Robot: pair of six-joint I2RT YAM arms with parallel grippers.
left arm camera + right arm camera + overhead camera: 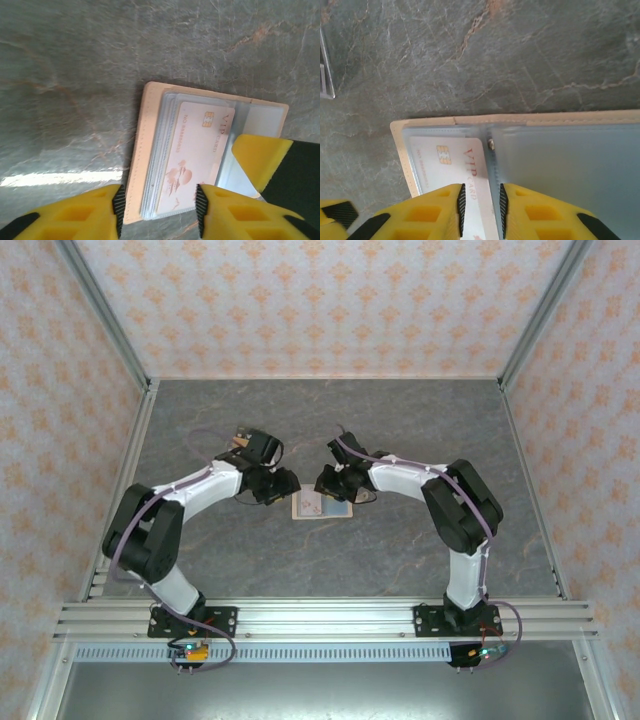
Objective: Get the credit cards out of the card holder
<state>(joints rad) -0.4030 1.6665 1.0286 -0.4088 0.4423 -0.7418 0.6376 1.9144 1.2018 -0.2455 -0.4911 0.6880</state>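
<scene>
The card holder (322,506) lies spread open on the grey stone-look table, beige border (137,150) outside, pale blue-grey sleeves (560,165) inside. A whitish credit card (195,155) with a gold chip and "VIP CARD" print sits in the top left sleeve (440,165). My left gripper (288,486) is open; its pads (118,210) straddle the holder's left half (159,210). My right gripper (322,483) hovers low over the spine (481,210), jaws narrowly open around the card's inner edge. One of its yellow fingers (257,155) shows over the right half.
Patterned enclosure walls (60,390) ring the table on three sides, and an aluminium rail (320,620) carries both arm bases at the near edge. A clear plastic edge (325,70) lies left of the holder. Bare tabletop (330,430) stretches behind the holder.
</scene>
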